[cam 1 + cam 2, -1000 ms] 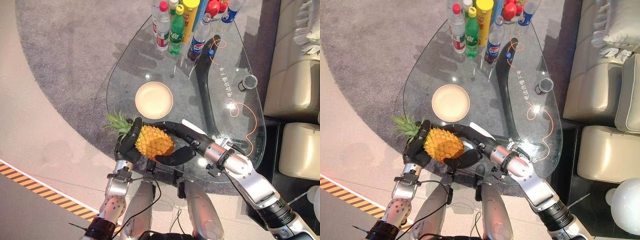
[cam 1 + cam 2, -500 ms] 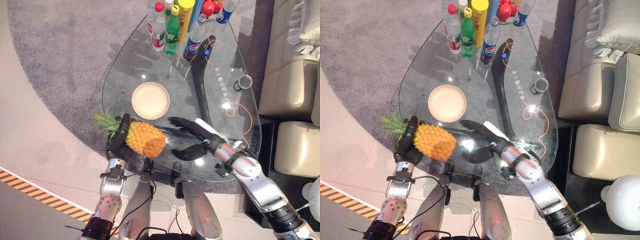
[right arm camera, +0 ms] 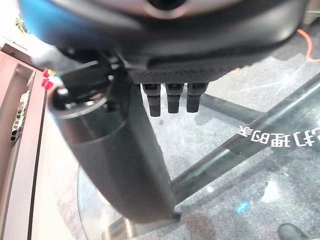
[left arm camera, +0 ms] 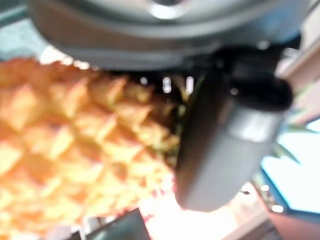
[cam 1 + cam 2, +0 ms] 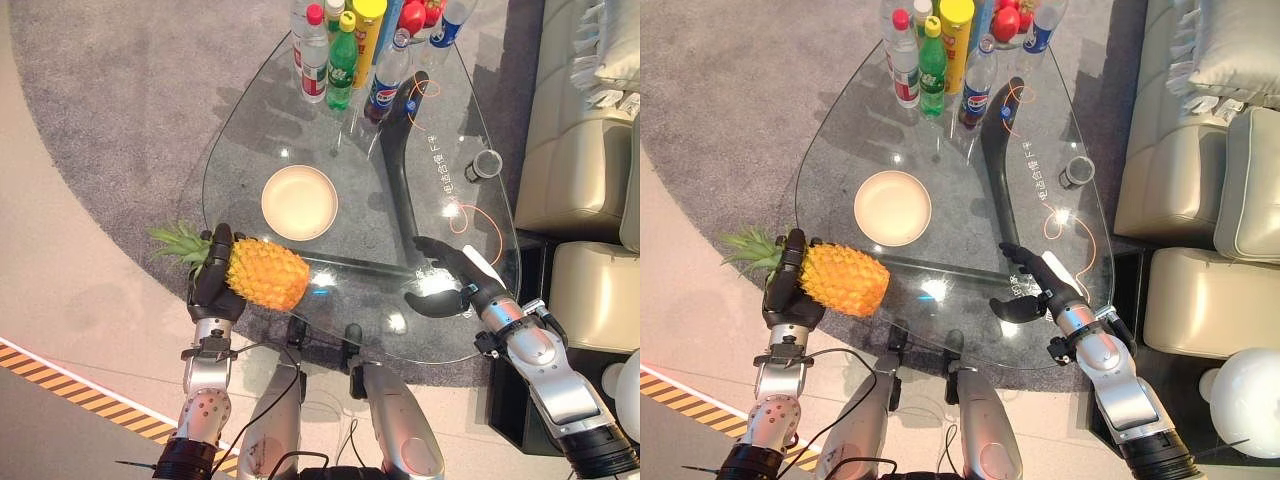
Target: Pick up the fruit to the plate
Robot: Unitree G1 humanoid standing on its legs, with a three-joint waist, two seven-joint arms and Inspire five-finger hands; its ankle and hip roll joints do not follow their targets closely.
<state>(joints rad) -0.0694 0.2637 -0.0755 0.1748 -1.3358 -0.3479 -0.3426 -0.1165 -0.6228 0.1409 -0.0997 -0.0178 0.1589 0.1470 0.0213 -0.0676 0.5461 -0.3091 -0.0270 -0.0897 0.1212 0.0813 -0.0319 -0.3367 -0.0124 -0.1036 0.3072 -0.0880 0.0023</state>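
- One pineapple [image 5: 262, 274] lies sideways in the left hand [image 5: 212, 282], whose fingers curl round the end next to the leafy crown [image 5: 180, 240].
- Its body juts out from the palm toward the right, held in the air off the near edge; the plate [image 5: 299, 202] sits beyond the fruit, well apart from it.
- Judging by its bulk, it is heavy and stiff, with a rough rind that should grip well; holding it at one end lets the far end sag, so a mid-body hold or support underneath seems safer.
- Spiky leaves are a poor handle.
- Over on the other side, the right hand [image 5: 1035, 285] hovers above the glass with relaxed, spread fingers, holding nothing.
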